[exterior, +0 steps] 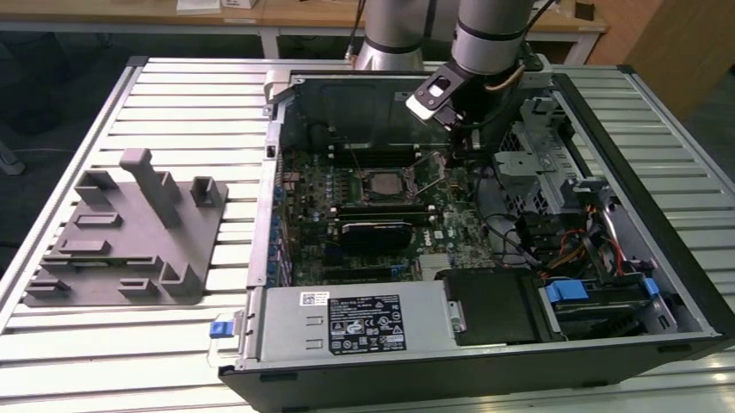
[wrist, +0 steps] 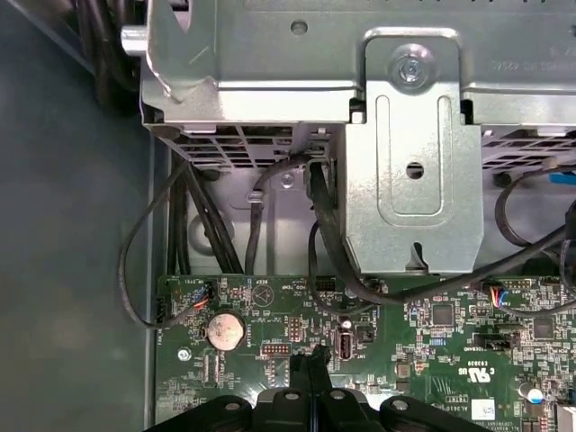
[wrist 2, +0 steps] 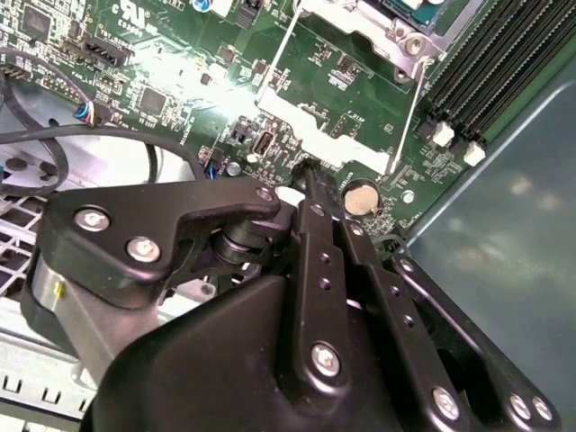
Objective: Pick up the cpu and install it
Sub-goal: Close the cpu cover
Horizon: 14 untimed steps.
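The cpu (exterior: 383,182) is seen lying in the socket on the motherboard (exterior: 448,228). The gripper (wrist: 310,360) is held low just beside that socket, its fingers (wrist 2: 315,193) pressed together with nothing seen between them. The wire lever (wrist 2: 275,58) is probably best pushed slowly and squarely, with the coin battery (wrist: 225,331) and cables (wrist: 328,243) left untouched.

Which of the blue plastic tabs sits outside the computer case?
The blue tab at the near case corner on the exterior view's left; the other two sit inside on the drive bay.
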### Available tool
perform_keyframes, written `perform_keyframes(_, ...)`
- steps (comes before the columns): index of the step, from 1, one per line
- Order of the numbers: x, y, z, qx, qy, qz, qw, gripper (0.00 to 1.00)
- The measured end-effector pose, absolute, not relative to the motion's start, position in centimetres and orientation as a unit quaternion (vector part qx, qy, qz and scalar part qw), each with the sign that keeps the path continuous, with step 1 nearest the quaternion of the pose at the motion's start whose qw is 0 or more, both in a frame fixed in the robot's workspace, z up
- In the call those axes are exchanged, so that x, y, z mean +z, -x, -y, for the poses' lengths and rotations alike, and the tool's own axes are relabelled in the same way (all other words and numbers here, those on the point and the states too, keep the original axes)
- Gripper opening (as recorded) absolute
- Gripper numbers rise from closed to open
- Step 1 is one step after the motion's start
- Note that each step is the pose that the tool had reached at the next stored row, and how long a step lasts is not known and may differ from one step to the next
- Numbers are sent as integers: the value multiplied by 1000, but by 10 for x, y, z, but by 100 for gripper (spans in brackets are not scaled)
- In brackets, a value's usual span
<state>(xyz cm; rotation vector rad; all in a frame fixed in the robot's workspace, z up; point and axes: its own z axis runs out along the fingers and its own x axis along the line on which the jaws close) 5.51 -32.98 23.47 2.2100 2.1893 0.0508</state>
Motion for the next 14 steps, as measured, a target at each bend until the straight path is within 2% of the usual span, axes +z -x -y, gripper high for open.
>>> perform_keyframes(14, 235, -13, 330, 19, -712, -702, 13, 11)
